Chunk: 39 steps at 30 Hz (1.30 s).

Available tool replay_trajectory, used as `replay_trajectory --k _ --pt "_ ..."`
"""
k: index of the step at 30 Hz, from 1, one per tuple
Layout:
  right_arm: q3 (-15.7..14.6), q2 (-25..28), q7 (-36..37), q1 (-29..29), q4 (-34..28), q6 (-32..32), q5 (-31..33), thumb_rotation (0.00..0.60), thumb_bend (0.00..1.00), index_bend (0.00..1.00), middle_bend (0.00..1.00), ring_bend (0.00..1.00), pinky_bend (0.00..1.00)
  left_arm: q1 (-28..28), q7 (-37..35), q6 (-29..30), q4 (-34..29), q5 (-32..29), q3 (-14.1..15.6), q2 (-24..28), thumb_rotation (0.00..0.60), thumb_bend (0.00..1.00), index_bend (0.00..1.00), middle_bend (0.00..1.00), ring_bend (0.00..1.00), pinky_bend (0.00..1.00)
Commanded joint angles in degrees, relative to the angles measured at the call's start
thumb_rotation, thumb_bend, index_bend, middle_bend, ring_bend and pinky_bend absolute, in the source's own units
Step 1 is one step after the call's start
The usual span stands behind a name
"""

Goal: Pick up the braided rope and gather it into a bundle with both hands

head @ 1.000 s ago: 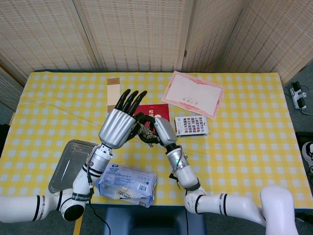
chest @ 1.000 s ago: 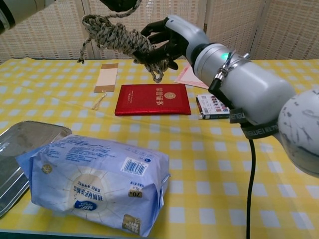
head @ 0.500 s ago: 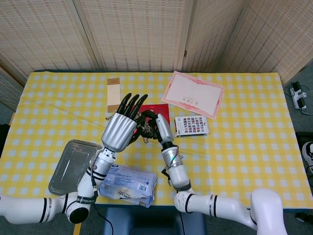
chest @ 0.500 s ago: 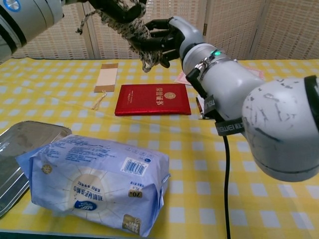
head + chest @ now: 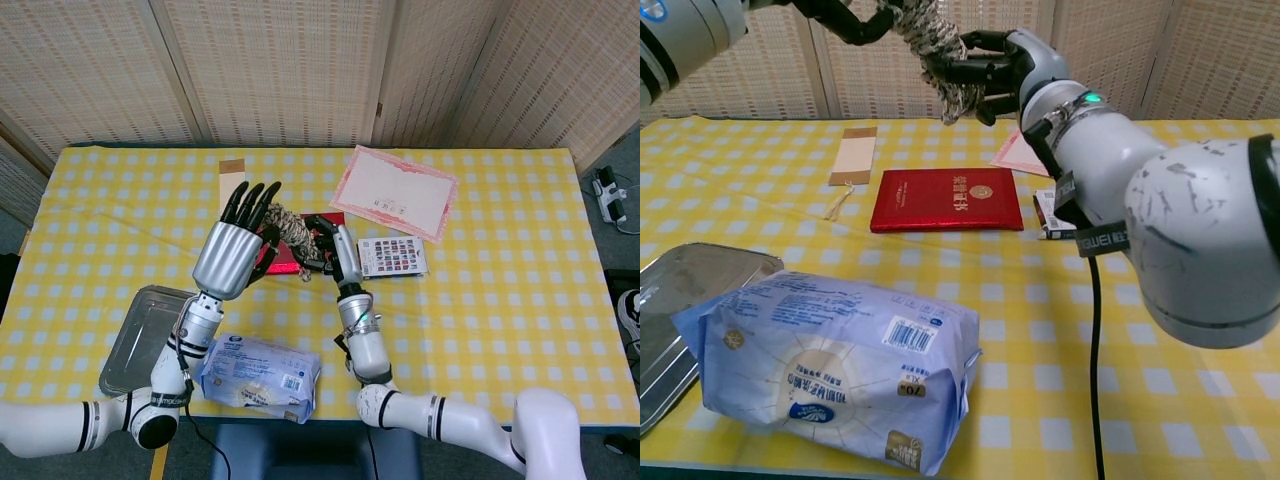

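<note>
Above red book (image 5: pixel 948 199): braided rope (image 5: pixel 937 47) bundled, hanging near-vertical, right hand (image 5: pixel 1002 74) gripping; left hand (image 5: pixel 240 232) spread.

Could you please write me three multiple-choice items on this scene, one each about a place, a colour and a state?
1. Where does the tissue pack lie?
A. On the pink sheet
B. At the near table edge, beside the metal tray
C. On the red booklet

2. What colour is the booklet under the raised hands?
A. Red
B. Blue
C. Green

3. What state is the rope in?
A. Stretched flat on the cloth
B. Inside the tray
C. Bunched in the air between the left hand and right hand

Answers: 1 B, the pack sits just right of the tray. 2 A, its cover is red. 3 C, both hands hold it above the table.
</note>
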Motion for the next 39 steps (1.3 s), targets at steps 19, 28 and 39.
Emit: replay_trajectory --k 19,28,39 --pt "0.51 -0.85 15.74 -1.90 1.41 -0.93 -8.02 0.600 0.69 0.92 0.78 0.93 0.87 1.35 -4.60 -3.85 -1.35 -7.22 -2.08 1.86 0.600 0.52 0.66 0.05 0.00 0.00" --pt "-0.67 -0.11 18.15 -2.04 2.03 -0.89 -11.26 0.600 0.69 0.92 0.78 0.94 0.87 1.33 -5.61 -6.05 -1.87 -10.93 -2.42 2.97 0.600 0.52 0.66 0.05 0.00 0.00" --pt "-1.55 0.80 16.43 -2.16 2.75 0.37 -12.30 0.600 0.69 0.92 0.78 0.94 0.87 1.06 -4.49 -7.57 -3.67 -14.31 -2.03 5.43 0.600 0.38 0.27 0.00 0.00 0.00"
